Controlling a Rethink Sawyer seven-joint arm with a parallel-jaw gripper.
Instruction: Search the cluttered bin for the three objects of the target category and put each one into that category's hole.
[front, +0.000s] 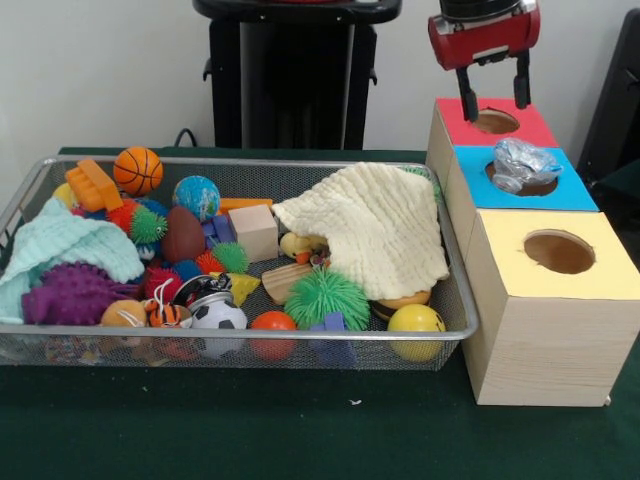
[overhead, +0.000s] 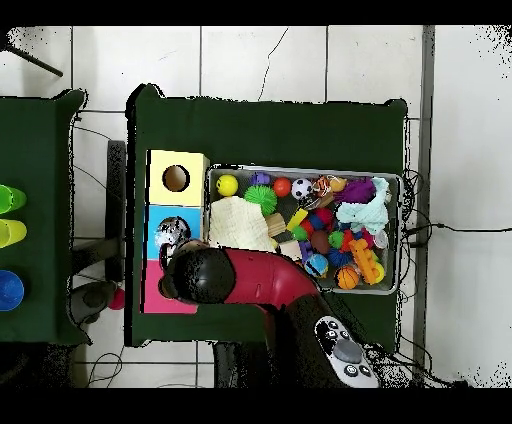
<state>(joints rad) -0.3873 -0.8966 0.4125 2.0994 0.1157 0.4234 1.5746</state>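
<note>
Front view: yellow-topped wooden box (front: 545, 300) sits nearest, round hole empty, just right of the wire mesh bin (front: 230, 345). Behind that box comes the blue-topped box (front: 520, 190), with a crumpled clear plastic bottle (front: 524, 163) sitting in its hole, sticking up above the rim. Behind that, the red-topped box (front: 490, 125), hole open. Gripper (front: 492, 100) hangs directly over the red box's hole, two dark fingers (front: 464, 95) spread apart with nothing between them. Inside the bin: cream knitted cloth (front: 375, 230) draped over the right half, green spiky ball (front: 325, 295) at its front edge, yellow ball (front: 416, 320) in the front right corner, small soccer ball (front: 218, 316) and orange ball (front: 273, 322) along the front wall. Purple spiky ball (front: 70, 292) and mint cloth (front: 60, 245) at the left end, mini basketball (front: 138, 170) and orange block (front: 92, 185) at the back left, globe ball (front: 196, 196) and plain wooden cube (front: 253, 231) near the middle.

Overhead view: red arm (overhead: 265, 280) reaches across the bin's lower left corner to the box row and covers much of the red box (overhead: 160, 295). Gripper is hidden under the arm here. Crumpled plastic bottle shows in the blue box (overhead: 158, 225). Yellow box (overhead: 178, 178) hole is empty. Bin (overhead: 395, 180) lies just right of the boxes.
</note>
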